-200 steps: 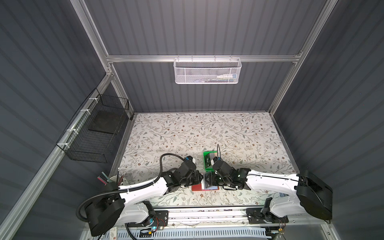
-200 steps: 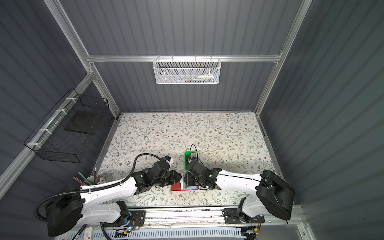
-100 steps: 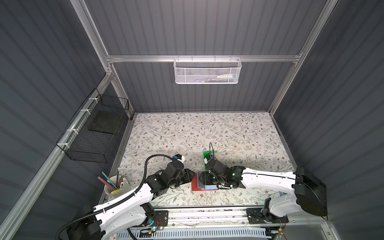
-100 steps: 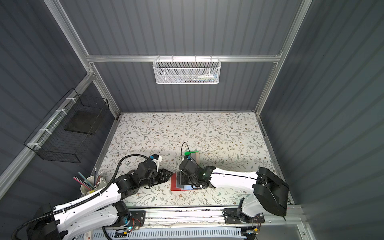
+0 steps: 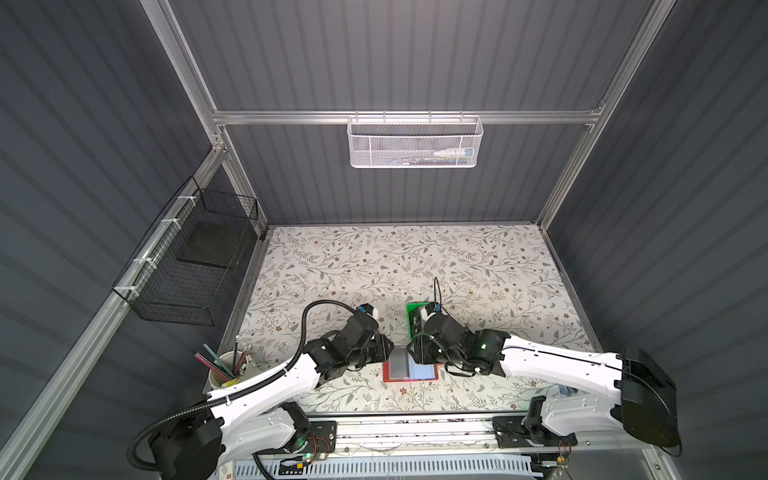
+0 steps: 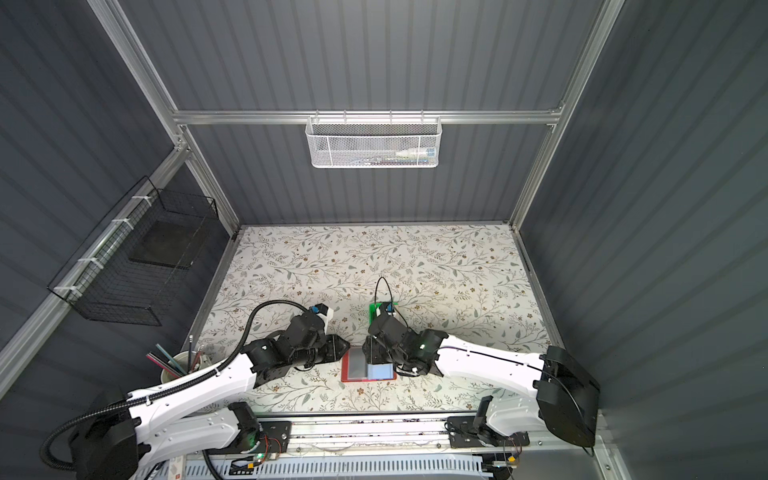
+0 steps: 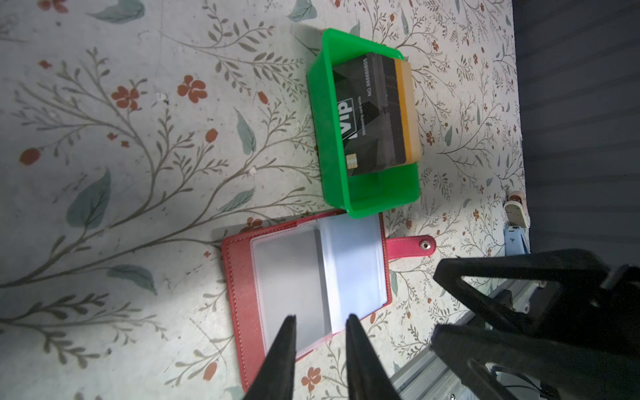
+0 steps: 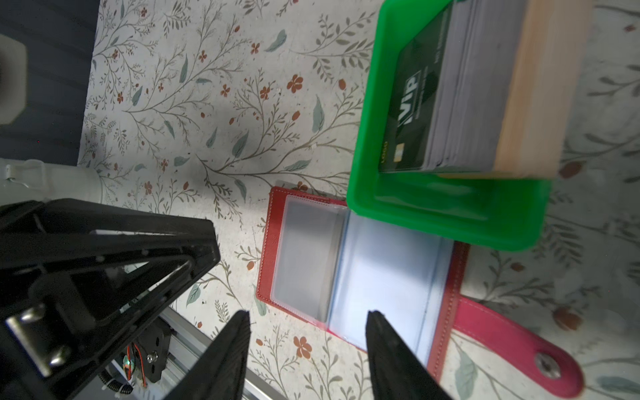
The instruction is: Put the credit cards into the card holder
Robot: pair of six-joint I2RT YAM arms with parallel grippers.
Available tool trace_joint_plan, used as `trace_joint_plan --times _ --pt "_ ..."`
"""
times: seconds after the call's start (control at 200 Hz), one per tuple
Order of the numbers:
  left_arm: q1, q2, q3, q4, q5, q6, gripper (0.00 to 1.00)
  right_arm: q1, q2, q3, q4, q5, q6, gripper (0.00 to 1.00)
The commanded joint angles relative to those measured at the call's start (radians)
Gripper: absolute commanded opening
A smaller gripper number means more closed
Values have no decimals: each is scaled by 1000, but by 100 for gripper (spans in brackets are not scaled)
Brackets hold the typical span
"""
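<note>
The card holder (image 5: 409,369) (image 6: 368,369) lies open on the floral table, red with clear sleeves (image 7: 311,277) (image 8: 346,270) and its snap tab (image 7: 412,246) spread flat. The credit cards (image 7: 374,114) (image 8: 433,114) stand stacked in a green tray (image 5: 412,322) (image 7: 332,194), a black "Vip" card in front. My left gripper (image 7: 320,317) (image 5: 388,348) hovers at the holder's left edge, narrowly open with nothing between its fingers. From the right, my right gripper (image 8: 310,311) (image 5: 411,353) hangs above the holder, open wide and empty.
The green tray touches the holder's far edge. A cup of pencils (image 5: 226,368) stands at the front left. A black wire basket (image 5: 195,266) hangs on the left wall and a white mesh basket (image 5: 413,141) on the back wall. A metal rail (image 5: 415,428) runs along the front.
The right gripper's jaws have spread wider. Both grippers shifted slightly left and back over the holder, whose two clear pages now show between them.
</note>
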Motion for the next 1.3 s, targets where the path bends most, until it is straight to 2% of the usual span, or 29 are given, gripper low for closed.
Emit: trace_joint_plan --times 0.0,0.305,0.505,0.705,0.906,1.296 --pt "7 47 40 62 4 29 25 -47 -37 -31 -35 27 -40 60" --pt "27 273 227 62 27 82 25 -223 -96 -64 -38 -10 -137 72" --pt "82 391 261 167 124 80 24 -308 -51 -61 -14 -83 -206 80" --pt "90 475 349 130 128 107 24 -335 40 -39 30 -126 -230 81" --pt "95 540 402 112 138 123 17 -340 137 10 51 -138 -243 81" --pt "96 606 419 110 125 114 12 -345 228 55 82 -163 -240 82"
